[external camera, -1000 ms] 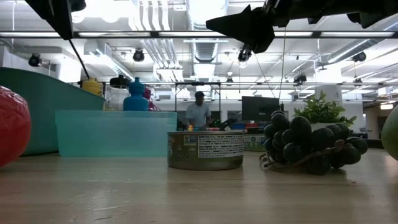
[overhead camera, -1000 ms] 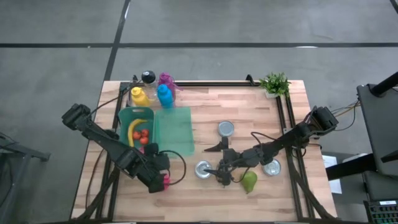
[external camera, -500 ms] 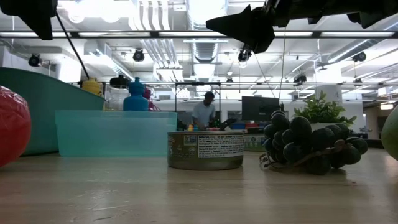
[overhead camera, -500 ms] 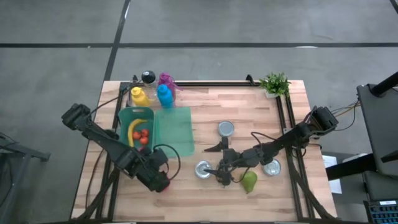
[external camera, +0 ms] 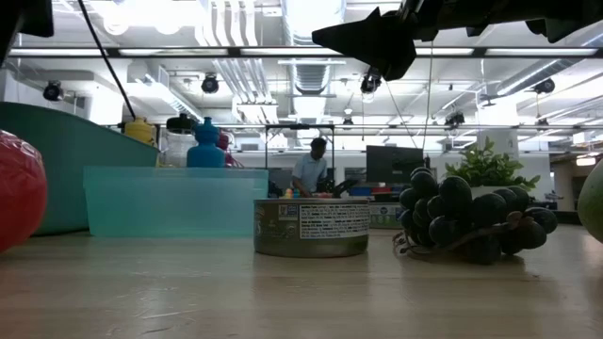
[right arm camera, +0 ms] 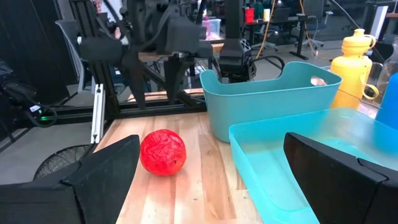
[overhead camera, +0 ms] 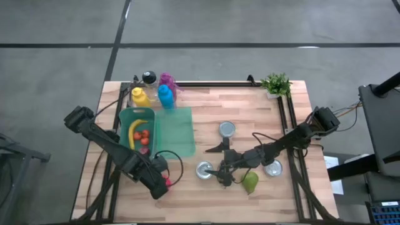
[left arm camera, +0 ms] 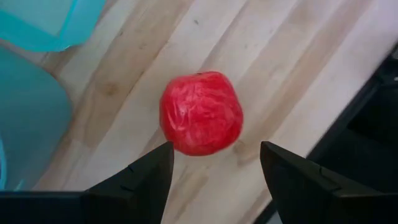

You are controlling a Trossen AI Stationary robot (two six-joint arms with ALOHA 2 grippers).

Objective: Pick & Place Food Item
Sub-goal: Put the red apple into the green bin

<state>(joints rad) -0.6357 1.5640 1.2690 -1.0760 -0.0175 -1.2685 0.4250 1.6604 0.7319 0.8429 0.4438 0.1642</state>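
Observation:
A red apple [left arm camera: 201, 112] rests on the wooden table near the front left edge, also seen as the apple [right arm camera: 163, 152] and the apple [external camera: 17, 202]. My left gripper [left arm camera: 216, 149] hangs above it, pointing down and open. Both fingers are still above the apple, and neither touches it. In the high view the left gripper [overhead camera: 160, 185] covers most of the apple. My right gripper [overhead camera: 217, 166] waits open and level above the table's middle front, facing the apple. A teal bin [overhead camera: 136, 129] holds a banana and red fruit.
A teal lid [overhead camera: 175, 131] lies beside the bin, with bottles [overhead camera: 156, 94] behind it. Cans [overhead camera: 204, 170], [overhead camera: 227, 129], [overhead camera: 273, 167], dark grapes [external camera: 466, 221] and a green pear [overhead camera: 250, 182] sit around my right gripper. A small plant [overhead camera: 275, 83] stands far right. A person [external camera: 311, 171] stands beyond the table.
My left gripper has rolled about its own axis above the red apple and still stands open. The apple has not moved.

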